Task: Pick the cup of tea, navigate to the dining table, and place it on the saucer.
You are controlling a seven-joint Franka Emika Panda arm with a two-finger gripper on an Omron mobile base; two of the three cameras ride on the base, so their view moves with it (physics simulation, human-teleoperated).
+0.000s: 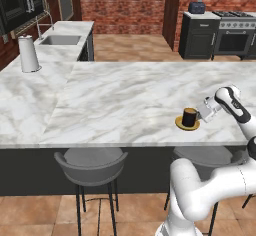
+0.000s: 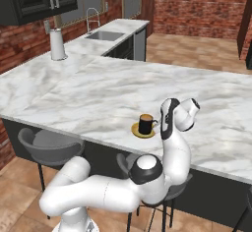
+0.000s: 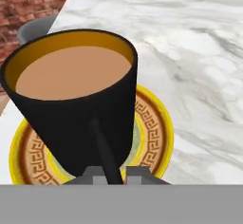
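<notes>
Black cylindrical cup of tea is sitting on the yellow-rimmed saucer on the white marble desk; fingers are apparently flanking its handle, grip indeterminable

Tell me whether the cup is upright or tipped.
Upright: the cup of tea stands on the saucer, its liquid level and below the rim.

No readable text, labels, brands or numbers, only a Greek-key pattern ringing the saucer
</notes>
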